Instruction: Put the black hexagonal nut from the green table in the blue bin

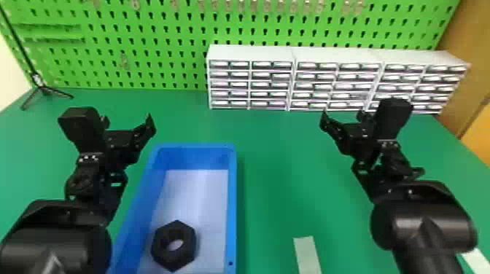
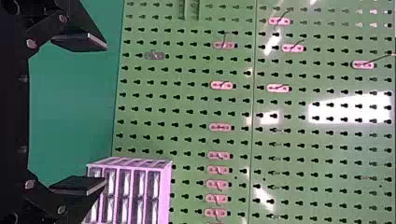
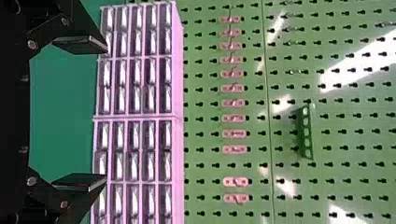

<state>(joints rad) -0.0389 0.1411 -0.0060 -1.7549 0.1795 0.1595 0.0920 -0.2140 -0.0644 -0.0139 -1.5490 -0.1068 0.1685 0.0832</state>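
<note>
Black hexagonal nut [image 1: 163, 258] in blue bin [image 1: 232, 204]

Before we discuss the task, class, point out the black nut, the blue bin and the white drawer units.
Black nut [image 1: 177, 229], head view: its face, beside the hole.
Blue bin [image 1: 232, 204], head view: its right rim.
White drawer units [image 1: 335, 86], head view: drawer fronts, middle unit.

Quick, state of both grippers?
Left gripper: open, nothing between its fingers.
Right gripper: open, nothing between its fingers.
</note>
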